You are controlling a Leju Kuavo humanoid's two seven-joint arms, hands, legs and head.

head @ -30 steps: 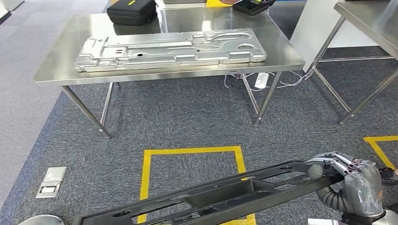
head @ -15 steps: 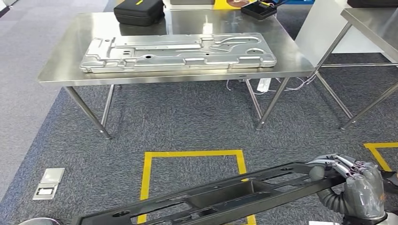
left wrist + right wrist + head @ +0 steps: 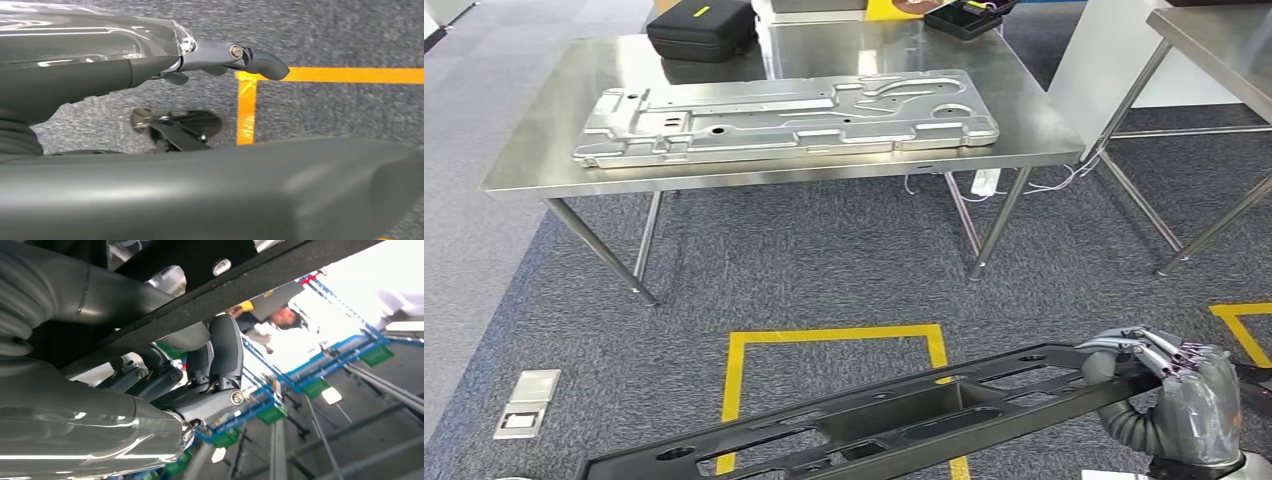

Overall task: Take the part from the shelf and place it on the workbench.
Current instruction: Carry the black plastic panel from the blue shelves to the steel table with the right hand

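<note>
Workbench (image 3: pixel 534 170): steel top on slanted legs, standing on grey carpet (image 3: pixel 824 260) at the far side of the head view.

Silver panel (image 3: pixel 784 118): long pressed-metal plate lying flat along the workbench's near edge, spanning most of its length.

Part (image 3: pixel 874 420): long black frame with cut-out openings, held low over the carpet, well apart from the workbench, running from the lower left of the head view up to the right hand.

Yellow floor marking (image 3: pixel 834 335): taped rectangle on the carpet, partly under the part.

Black case (image 3: pixel 702 28): at the workbench's far left corner.

Right hand (image 3: pixel 1169 390): fingers wrapped over the part's right end, gripping it; the right wrist view shows the fingers (image 3: pixel 225 350) hooked over the part's edge.

Left hand (image 3: pixel 210 55): in the left wrist view, beside the part's broad blurred edge; whether it grips cannot be told.

Floor socket (image 3: pixel 526 403): small grey plate set in the carpet, left of the marking.
</note>
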